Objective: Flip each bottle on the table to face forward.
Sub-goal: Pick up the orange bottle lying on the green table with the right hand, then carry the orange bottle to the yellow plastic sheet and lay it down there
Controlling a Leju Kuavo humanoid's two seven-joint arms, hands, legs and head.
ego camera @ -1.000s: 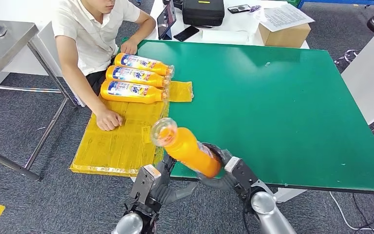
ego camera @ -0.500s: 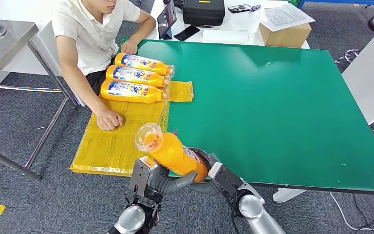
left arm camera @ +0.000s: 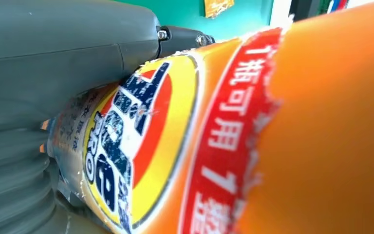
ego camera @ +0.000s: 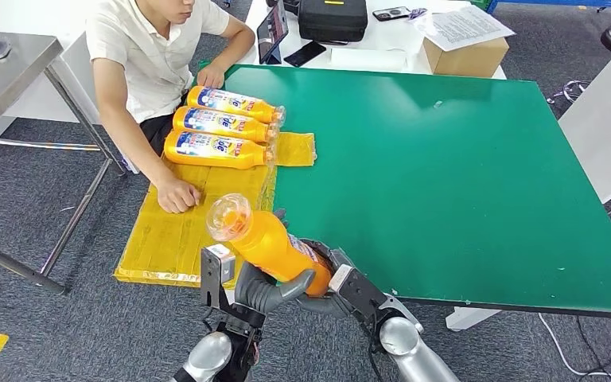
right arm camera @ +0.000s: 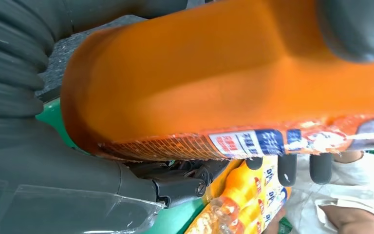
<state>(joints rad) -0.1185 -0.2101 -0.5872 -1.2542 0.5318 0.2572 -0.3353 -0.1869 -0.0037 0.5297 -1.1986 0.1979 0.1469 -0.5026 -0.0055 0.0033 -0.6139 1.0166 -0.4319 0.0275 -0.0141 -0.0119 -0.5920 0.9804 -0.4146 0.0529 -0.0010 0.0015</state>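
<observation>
An orange bottle (ego camera: 266,240) with a clear cap hangs tilted over the table's near edge, cap up and to the left. My right hand (ego camera: 340,280) is opening at its base; dark fingers (right arm camera: 287,168) wrap over the bottle (right arm camera: 224,83). My left hand (ego camera: 261,291) cups the bottle from below, fingers against its body. In the left wrist view the bottle's label (left arm camera: 141,146) presses close against the grey left hand (left arm camera: 53,73). Three more orange bottles (ego camera: 221,125) lie side by side, labels up, on the yellow mat (ego camera: 175,239).
A person sits at the left with one hand (ego camera: 178,195) resting on the yellow mat and the other at the green table's (ego camera: 461,175) far corner. A white desk behind holds a black case (ego camera: 332,19), a cardboard box (ego camera: 465,56) and phones.
The held bottle and my right hand have moved a little left, still by the mat's corner. My left hand has risen against the bottle.
</observation>
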